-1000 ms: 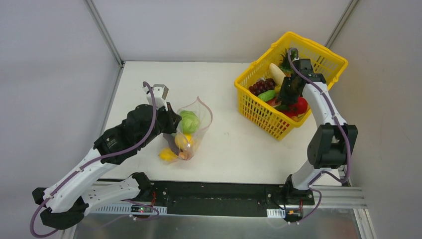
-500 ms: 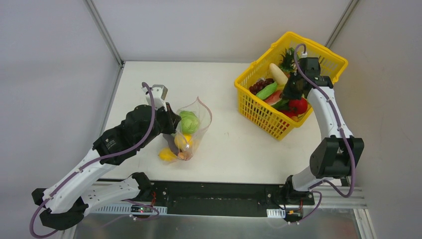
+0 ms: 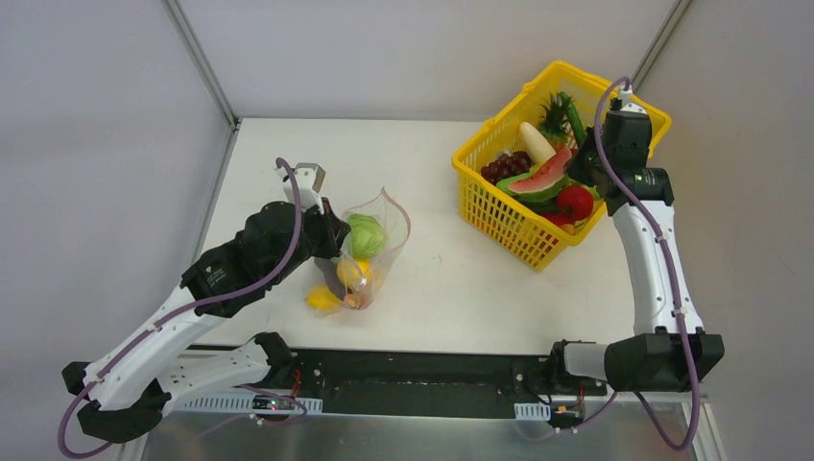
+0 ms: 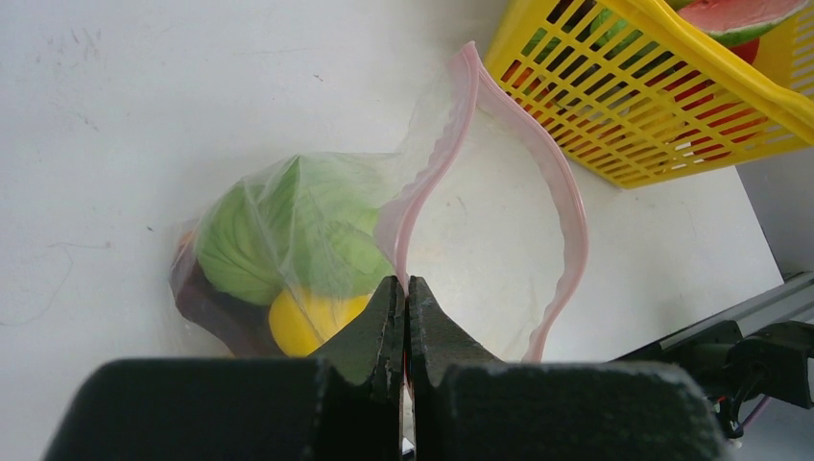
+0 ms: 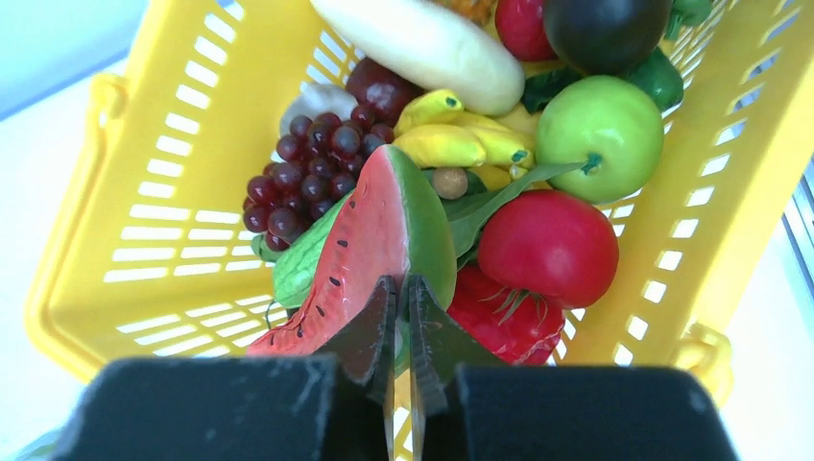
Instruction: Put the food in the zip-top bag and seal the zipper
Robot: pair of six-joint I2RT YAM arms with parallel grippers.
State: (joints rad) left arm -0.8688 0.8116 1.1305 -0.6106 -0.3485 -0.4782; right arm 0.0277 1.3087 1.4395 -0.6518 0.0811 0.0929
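White table (image 3: 451, 279), grey wall panels (image 3: 96, 144) round it. Vs 1 s ago, we see the R arm raised out of the yellow basket (image 3: 499, 219), w/ the watermelon slice (image 3: 538, 180) tipped up. The right gripper (image 5: 403, 284) is closed, apparently pinching the slice's rind. The left gripper (image 4: 405, 293) is clamped on the zipper (image 4: 568, 211) of the zip-top bag (image 3: 376, 252), mid-left on the table, cabbage (image 3: 365, 235) inside.

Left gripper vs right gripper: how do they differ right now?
The left gripper is shut on the zip-top bag at its pink zipper. The right gripper is shut on the watermelon slice at its rind. The left gripper sits high over the table, with the bag's mouth gaping. The right gripper is above the yellow basket of toy food. Shared: both pinch a thin edge, jaws nearly together.
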